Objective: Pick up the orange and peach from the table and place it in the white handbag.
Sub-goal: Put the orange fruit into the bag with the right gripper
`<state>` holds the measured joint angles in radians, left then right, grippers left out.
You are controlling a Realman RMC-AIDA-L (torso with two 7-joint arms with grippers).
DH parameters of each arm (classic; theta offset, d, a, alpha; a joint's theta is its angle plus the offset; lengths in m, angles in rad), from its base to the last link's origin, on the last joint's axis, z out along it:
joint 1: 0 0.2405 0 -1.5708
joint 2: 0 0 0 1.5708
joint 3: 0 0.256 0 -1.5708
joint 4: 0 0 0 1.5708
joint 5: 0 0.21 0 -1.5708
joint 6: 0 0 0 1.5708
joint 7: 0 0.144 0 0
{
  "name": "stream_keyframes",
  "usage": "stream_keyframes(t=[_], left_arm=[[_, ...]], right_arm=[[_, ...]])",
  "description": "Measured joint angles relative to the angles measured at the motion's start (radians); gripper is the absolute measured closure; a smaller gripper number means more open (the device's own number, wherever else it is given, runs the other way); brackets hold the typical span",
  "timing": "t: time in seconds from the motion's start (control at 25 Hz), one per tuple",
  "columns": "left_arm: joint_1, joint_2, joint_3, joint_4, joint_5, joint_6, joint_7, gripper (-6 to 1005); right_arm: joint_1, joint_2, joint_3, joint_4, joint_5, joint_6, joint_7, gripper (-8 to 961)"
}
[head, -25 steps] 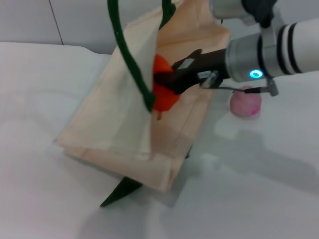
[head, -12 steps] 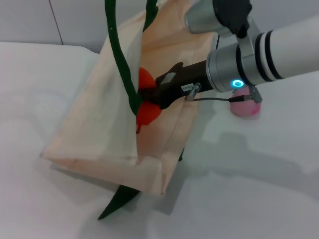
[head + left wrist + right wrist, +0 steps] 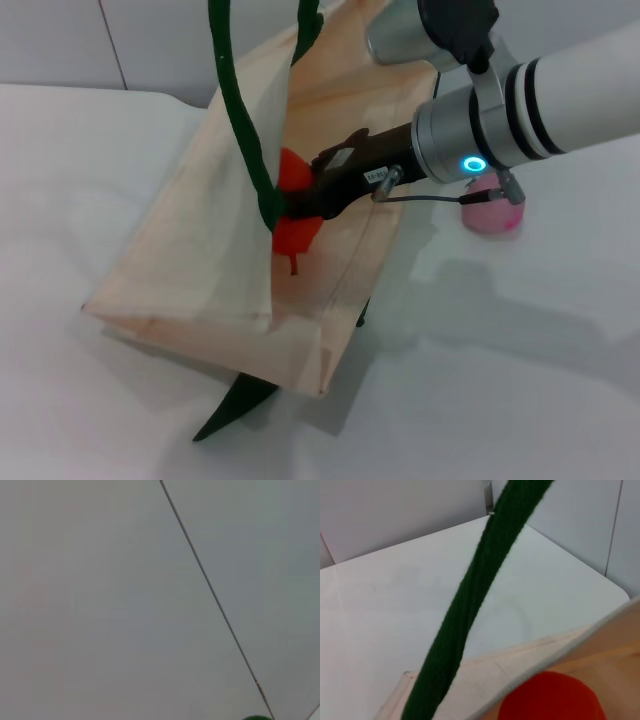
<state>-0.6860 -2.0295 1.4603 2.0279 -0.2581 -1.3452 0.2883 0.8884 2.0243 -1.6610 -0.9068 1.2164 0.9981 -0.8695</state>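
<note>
Holding: right gripper point(image 3: 300, 200) was opening to let go of the orange point(image 3: 291, 222), reaching in through the mouth of the white handbag point(image 3: 190, 280).
Near, bag bottom: folded base of the handbag sat closest to the robot on the table point(image 3: 500, 400), a green tab point(image 3: 235, 398) sticking out under it.
Key relation: orange sat at the fingertips, partly inside the bag opening, stem end pointing down toward the bag's lower wall; bag's long axis ran from near-left to far-right, mouth at the far end where the arm entered.
Orange position: between the two bag walls, just beside the green handle point(image 3: 240, 120); right wrist view showed its top point(image 3: 550, 697) under the upper flap, handle crossing in front.
Judgement: release looked under way; fruit seemed deep enough to drop inside.
Left arm: not seen in head view; its wrist camera showed only a blank wall, fingers cannot be told.
Far, peach: peach point(image 3: 492, 215) lay on the table beyond the right wrist, well apart from the bag mouth, right arm nearer.
</note>
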Motion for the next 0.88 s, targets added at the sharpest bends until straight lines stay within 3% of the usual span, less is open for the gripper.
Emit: stream_keyframes(t=[0.08,0.52,0.72,0.88], left_arm=[[0.002,0.0,0.0,0.0,0.002,0.0,0.0,878],[0.01,-0.002,-0.01,0.001,0.004,0.0,0.0,877],[0.018,-0.001,-0.011,0.002,0.005,0.0,0.0,877],[0.037,-0.001,-0.011,0.002,0.022,-0.001,0.0,878]], right_arm=[[0.0,-0.001,0.003,0.005,-0.001,0.003,0.001,508],[-0.006,-0.009,0.099,0.035,-0.016,0.075,-0.009,265],[-0.006,-0.008,0.128,0.035,-0.072,0.091,0.008,186],[-0.018,-0.008,0.232,0.027,-0.182,0.128,0.025,185]])
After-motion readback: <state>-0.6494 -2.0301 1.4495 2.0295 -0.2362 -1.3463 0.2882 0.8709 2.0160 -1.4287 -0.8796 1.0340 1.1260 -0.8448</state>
